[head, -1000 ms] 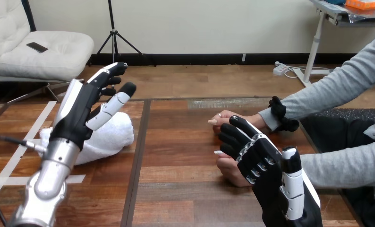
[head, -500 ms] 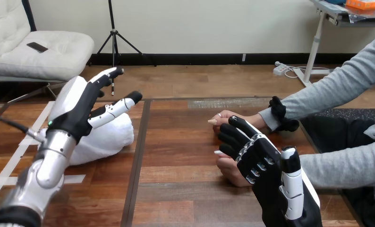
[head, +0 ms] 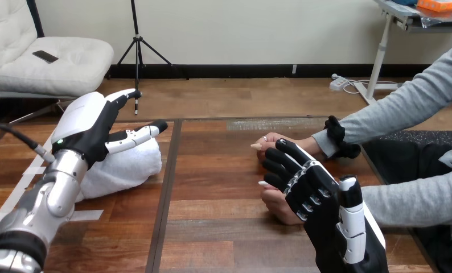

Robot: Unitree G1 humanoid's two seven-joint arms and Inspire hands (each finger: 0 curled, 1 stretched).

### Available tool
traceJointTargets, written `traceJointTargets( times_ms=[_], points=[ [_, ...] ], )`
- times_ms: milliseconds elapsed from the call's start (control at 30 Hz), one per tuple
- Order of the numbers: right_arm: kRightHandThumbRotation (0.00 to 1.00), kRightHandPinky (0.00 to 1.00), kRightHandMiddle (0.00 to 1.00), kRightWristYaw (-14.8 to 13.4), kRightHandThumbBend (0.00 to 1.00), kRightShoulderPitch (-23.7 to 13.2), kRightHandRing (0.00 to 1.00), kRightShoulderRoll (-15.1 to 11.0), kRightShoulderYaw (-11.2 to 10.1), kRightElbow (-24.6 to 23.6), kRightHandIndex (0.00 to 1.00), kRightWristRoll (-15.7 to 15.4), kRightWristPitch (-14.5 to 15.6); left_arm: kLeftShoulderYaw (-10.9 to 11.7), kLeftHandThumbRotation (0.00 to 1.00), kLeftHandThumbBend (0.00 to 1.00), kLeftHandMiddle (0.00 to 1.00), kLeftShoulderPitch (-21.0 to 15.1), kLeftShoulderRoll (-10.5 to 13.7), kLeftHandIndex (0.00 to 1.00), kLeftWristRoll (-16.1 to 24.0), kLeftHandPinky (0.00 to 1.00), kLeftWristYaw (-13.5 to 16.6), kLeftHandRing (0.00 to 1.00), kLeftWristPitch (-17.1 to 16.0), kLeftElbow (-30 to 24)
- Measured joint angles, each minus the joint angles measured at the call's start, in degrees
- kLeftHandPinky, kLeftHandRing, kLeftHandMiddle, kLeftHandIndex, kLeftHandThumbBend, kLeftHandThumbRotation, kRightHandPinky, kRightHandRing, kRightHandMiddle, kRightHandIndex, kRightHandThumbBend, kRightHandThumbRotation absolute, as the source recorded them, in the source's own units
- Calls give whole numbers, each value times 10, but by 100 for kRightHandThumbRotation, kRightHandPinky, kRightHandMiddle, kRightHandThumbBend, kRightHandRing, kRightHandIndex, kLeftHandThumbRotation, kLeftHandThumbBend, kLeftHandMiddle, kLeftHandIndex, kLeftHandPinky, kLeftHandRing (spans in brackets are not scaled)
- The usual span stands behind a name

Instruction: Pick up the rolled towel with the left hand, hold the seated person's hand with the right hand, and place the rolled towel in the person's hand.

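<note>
Head view: the left hand point(head: 90, 128) is seen spread, its fingers straight and its thumb stretched forward, with the white shell of its back turned upward. Just beneath and beyond its thumb the rolled towel point(head: 127, 165) is found, white and lying on the wooden surface point(head: 224, 187); whether the thumb touches it cannot be told. The silver left forearm point(head: 50, 196) is seen running back from the hand toward the lower left corner. The right hand point(head: 319, 198) is held in the air in front of the person's nearer hand point(head: 276, 203), which rests on the surface lower down; that hand is not gripped. Just beyond the right hand the person's farther hand point(head: 269, 142) is seen resting on the surface. The towel is seen well apart from both of the person's hands, off to the left of the right hand.
</note>
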Motion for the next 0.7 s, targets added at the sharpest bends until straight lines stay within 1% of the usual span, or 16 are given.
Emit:
traceJointTargets(
  times_ms=[100, 333, 600, 700],
  points=[
    [100, 89, 87, 1, 66, -2, 89, 0, 0, 2, 87, 0, 0, -14, 81, 66, 90, -11, 0, 87, 9, 79, 5, 89, 12, 14],
    [100, 89, 87, 1, 67, -6, 89, 1, 0, 6, 87, 0, -1, -38, 80, 66, 90, -33, -2, 87, 28, 83, 9, 89, 39, 38],
    [100, 89, 87, 1, 69, -6, 89, 3, -1, 7, 87, 0, -1, -59, 77, 67, 90, -52, -7, 88, 29, 86, 8, 90, 74, 59],
    [100, 89, 87, 1, 69, -6, 90, 4, -1, 7, 87, 0, -1, -61, 77, 68, 91, -56, -9, 88, 28, 86, 7, 90, 85, 65]
  ],
)
